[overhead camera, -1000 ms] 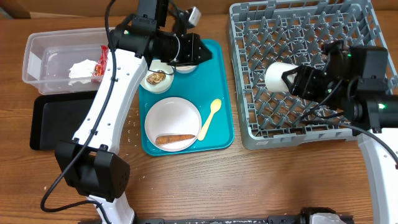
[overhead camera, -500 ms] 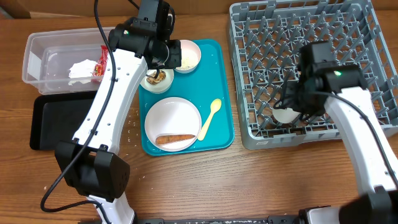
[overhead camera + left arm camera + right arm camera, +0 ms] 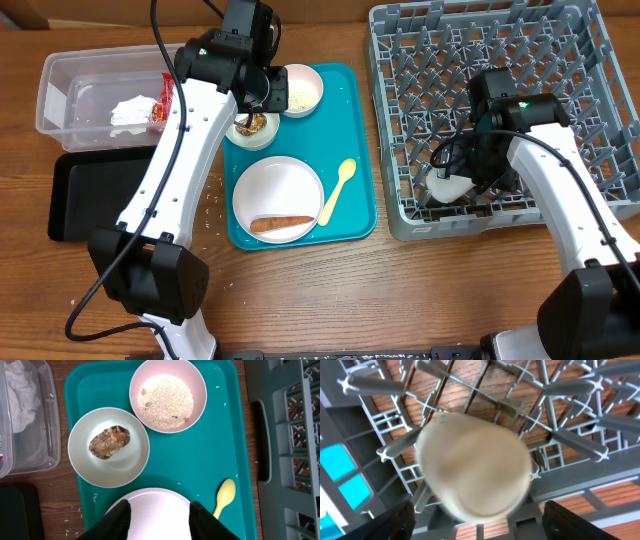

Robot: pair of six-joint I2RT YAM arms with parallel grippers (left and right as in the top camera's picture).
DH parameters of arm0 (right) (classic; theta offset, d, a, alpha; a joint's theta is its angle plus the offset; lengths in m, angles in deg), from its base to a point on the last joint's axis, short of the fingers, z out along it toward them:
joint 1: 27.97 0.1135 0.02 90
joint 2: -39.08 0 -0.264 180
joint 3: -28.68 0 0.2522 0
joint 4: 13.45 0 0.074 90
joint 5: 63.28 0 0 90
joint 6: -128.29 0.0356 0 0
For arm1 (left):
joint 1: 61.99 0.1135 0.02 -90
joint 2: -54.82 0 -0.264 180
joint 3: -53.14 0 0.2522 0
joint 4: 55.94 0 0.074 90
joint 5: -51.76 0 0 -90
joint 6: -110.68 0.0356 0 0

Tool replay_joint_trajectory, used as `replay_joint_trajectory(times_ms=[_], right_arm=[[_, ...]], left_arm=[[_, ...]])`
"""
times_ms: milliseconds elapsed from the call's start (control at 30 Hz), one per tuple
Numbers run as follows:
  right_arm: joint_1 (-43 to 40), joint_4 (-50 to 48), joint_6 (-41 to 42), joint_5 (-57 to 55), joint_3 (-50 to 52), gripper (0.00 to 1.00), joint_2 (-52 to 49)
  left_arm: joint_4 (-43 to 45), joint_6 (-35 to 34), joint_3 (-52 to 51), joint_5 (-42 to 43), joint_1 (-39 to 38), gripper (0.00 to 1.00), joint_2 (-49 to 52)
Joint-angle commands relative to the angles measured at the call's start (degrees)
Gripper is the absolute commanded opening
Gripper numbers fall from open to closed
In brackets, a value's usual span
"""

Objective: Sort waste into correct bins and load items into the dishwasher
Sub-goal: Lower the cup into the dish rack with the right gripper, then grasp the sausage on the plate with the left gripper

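Note:
The small white cup (image 3: 450,187) lies in the front left of the grey dish rack (image 3: 480,60); it is blurred in the right wrist view (image 3: 472,467). My right gripper (image 3: 475,172) (image 3: 487,522) is open, its fingers apart on either side of the cup. My left gripper (image 3: 262,95) (image 3: 159,522) is open and empty above the teal tray (image 3: 355,120). Below it are the white plate (image 3: 159,505), a bowl of rice (image 3: 168,395), a bowl (image 3: 80,460) with the brown lump (image 3: 109,441), and the yellow spoon (image 3: 224,496). The orange-red stick (image 3: 281,223) lies on the plate (image 3: 278,185).
The clear tub (image 3: 70,95) at the far left holds the napkin (image 3: 130,110) and red wrapper (image 3: 162,105). The black tray (image 3: 90,195) lies in front of it. Rice grains (image 3: 210,205) are scattered on the table left of the teal tray.
My right gripper carried the cup down to the rack's front left and opened around it. My left gripper moved left and down over the bowls, opening partway.

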Motion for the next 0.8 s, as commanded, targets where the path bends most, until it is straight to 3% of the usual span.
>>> replay_joint_trajectory(times_ms=[0, 300, 467, 533, 633, 767], right_arm=[[0.2, 1.3, 0.2, 0.4, -3.2, 0.85, 0.3], [0.3, 6.3, -0.7, 8.4, -14.0, 0.83, 0.5], [2.7, 5.8, -2.0, 12.1, -15.0, 0.82, 0.9], [4.2, 5.0, -2.0, 12.1, -15.0, 0.83, 0.9], [4.9, 3.6, -2.0, 12.1, -15.0, 0.83, 0.9], [4.9, 2.3, -2.1, 12.1, -15.0, 0.86, 0.9]], left_arm=[[0.0, 0.7, 0.3, -0.6, -0.4, 0.47, 0.1], [-2.9, 4.4, 0.3, -0.6, -0.4, 0.49, 0.1], [-9.9, 5.4, 0.5, 1.3, -0.4, 0.52, -0.1], [-17.0, 9.6, 0.2, 5.4, -0.8, 0.58, 0.1], [-23.1, 14.7, -1.4, 5.9, -2.0, 0.75, 0.1], [-28.0, 20.1, -7.0, 8.8, -3.9, 0.8, 0.0]])
